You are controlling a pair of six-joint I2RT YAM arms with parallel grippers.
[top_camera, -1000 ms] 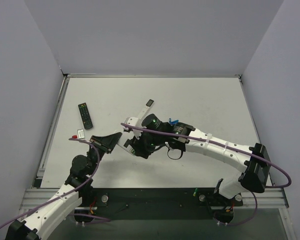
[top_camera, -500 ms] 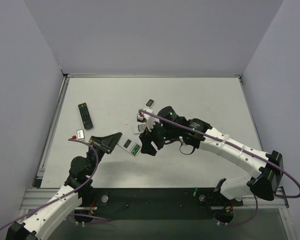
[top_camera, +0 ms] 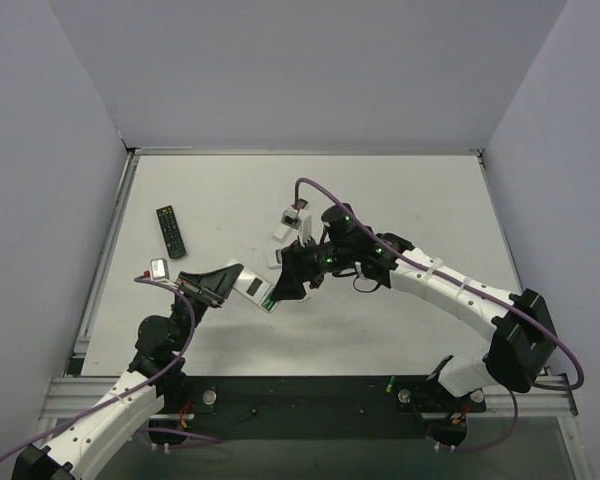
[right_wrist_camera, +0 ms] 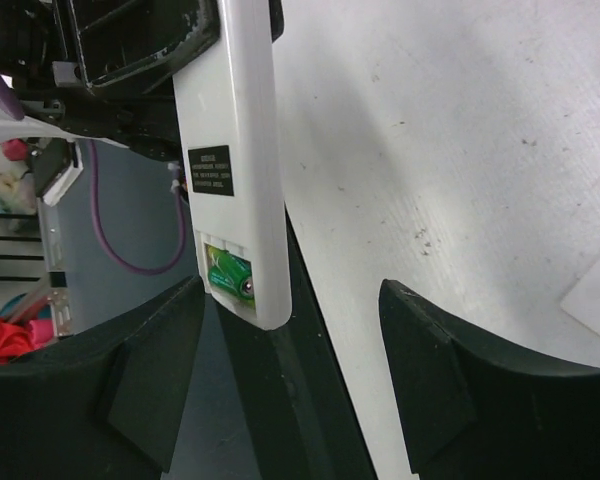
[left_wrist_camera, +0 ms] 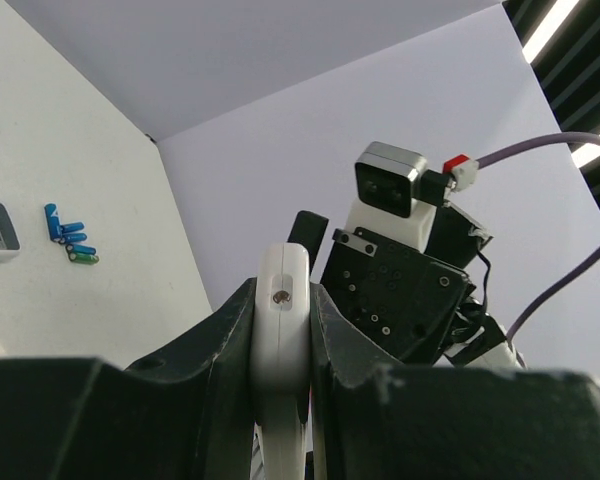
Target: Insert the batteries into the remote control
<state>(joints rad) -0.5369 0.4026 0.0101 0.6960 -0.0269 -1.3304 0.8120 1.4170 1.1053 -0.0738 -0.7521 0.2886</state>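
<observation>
Green cell seated in bay of remote control, clamped front and back in left hand. Right hand apart, straddling bay end (gripping nothing). Likely more loading left: spare batteries on counter, well beyond left hand.

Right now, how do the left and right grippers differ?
The left gripper is shut on the remote control, clamping its front and back. The right gripper is open and grips nothing. The left holds one end of the remote, while the right's fingers sit either side of the open bay end, where a green battery shows. Both are at the same remote.
</observation>
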